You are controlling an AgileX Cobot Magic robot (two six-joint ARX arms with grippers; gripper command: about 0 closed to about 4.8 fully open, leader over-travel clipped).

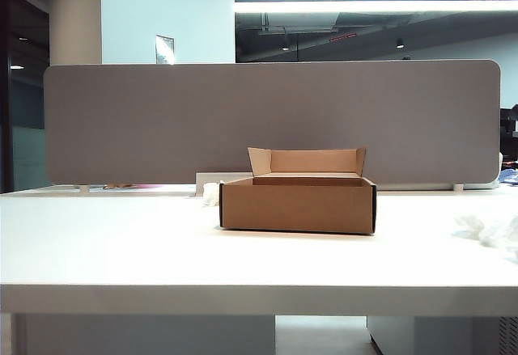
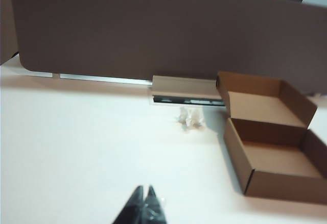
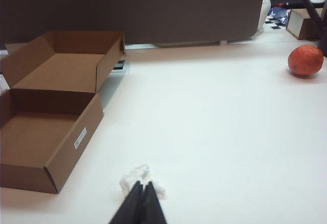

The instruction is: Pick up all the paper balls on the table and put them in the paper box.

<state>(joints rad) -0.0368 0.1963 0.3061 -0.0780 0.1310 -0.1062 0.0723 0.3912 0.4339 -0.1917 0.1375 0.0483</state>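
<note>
Both pairs of jaws are pressed shut with nothing between them. On the left gripper (image 2: 143, 199) the dark, tapered fingers meet in a narrow wedge above bare white desk (image 2: 76, 142). The right gripper (image 3: 142, 197) shows the same black pointed wedge, held level well above the desk and only lined up in view with one of the paper balls (image 3: 137, 177), a small, irregular crumpled white wad lying on the desk near the corner of the paper box (image 3: 51, 132). Neither gripper appears in the exterior view.

That paper box is low, rectangular and made of brown corrugated cardboard, with dark corner edges. Its lid stands open along the far side, with short flaps angled at the ends. The inside looks plain and smooth, and a small white label sits on one outer wall. It stands near the middle of the smooth, flat-topped desk, which has a thick white edge.

A second paper ball (image 2: 189, 118) rests on the left arm's side of the box, toward the divider. In the exterior view, more crumpled white paper (image 1: 490, 230) lies at the far right of the desk, pale and hard to make out.

A grey fabric divider panel (image 1: 267, 120) with rounded corners runs along the back. A round orange-red fruit (image 3: 305, 60) sits far off on the right side, well apart from the box.
</note>
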